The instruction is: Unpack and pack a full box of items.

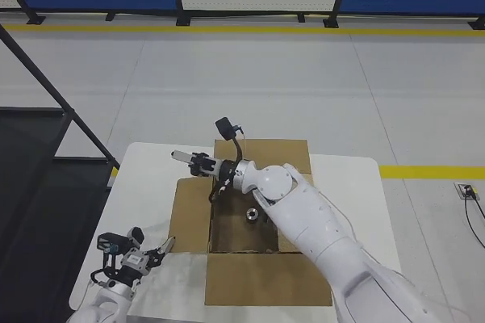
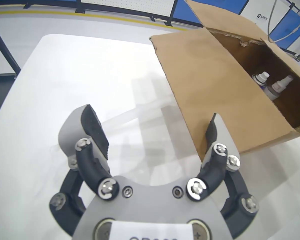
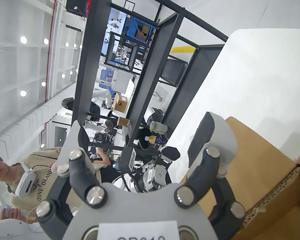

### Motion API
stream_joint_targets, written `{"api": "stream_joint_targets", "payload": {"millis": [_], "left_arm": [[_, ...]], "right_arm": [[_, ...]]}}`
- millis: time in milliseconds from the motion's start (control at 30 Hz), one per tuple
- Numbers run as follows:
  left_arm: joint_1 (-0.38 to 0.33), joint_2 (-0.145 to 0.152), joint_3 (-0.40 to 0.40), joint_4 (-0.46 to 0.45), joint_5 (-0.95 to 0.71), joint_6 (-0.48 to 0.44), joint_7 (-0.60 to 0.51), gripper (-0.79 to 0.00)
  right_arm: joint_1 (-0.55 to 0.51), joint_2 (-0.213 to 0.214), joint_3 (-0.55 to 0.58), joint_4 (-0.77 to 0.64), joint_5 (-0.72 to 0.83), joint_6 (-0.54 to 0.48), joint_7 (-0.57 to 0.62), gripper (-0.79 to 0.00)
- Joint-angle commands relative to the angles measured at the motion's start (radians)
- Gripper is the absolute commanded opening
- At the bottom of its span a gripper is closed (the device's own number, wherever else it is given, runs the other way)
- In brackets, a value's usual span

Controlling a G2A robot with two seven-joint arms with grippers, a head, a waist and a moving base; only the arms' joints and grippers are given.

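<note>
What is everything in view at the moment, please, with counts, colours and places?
cardboard box: one, brown, in the middle of the table, flaps open.
bottles: two visible, white-topped, inside the box.
table: one, white, under the box.
rack: one, black, on the floor beside the table, on the left arm's side.
floor lines: two, yellow, one beside the table, one far beyond it.
left gripper: one, grey and black, open and empty, over the table beside a box flap.
right gripper: one, grey and black, open and empty, above the table by the box's far corner.
</note>
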Motion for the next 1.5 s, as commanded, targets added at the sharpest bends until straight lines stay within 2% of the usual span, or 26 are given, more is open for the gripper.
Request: {"api": "stream_joint_targets", "payload": {"millis": [0,267,467,733,867,933,1033,1133,1300,1467], "left_arm": [[0.001,0.0,-0.005,-0.003,0.001,0.003,0.0,0.0],[0.02,0.001,-0.037,-0.033,-0.034,-0.01,0.015,0.0],[0.059,0.001,-0.069,-0.116,-0.042,-0.003,0.049,0.0],[0.123,-0.001,-0.11,-0.286,-0.024,0.018,0.104,0.0],[0.147,-0.001,-0.133,-0.402,-0.028,0.022,0.103,0.0],[0.148,-0.001,-0.133,-0.444,-0.048,-0.006,0.083,0.0],[0.124,0.001,-0.117,-0.5,-0.074,-0.038,0.013,0.0],[0.07,0.001,-0.069,-0.525,-0.091,-0.046,-0.087,0.0],[-0.059,-0.008,0.083,-0.501,-0.105,-0.006,-0.221,0.0],[-0.206,-0.029,0.262,-0.425,-0.121,0.066,-0.315,0.0]], "right_arm": [[-0.005,0.01,0.018,-0.01,0.0,0.002,0.005,0.0],[-0.037,0.045,0.077,-0.064,-0.013,0.015,0.011,0.0],[-0.071,0.072,0.126,-0.114,-0.018,0.011,0.029,0.0],[-0.13,0.127,0.216,-0.22,-0.056,-0.01,0.06,0.0],[-0.203,0.171,0.291,-0.341,-0.093,-0.04,0.1,0.0],[-0.257,0.196,0.338,-0.425,-0.122,-0.056,0.11,0.0],[-0.363,0.233,0.416,-0.582,-0.173,-0.073,0.128,0.0],[-0.478,0.265,0.501,-0.749,-0.224,-0.073,0.135,0.0],[-0.646,0.301,0.623,-0.956,-0.251,-0.063,0.116,0.0],[-0.747,0.324,0.711,-1.042,-0.266,-0.062,0.119,0.0]]}}
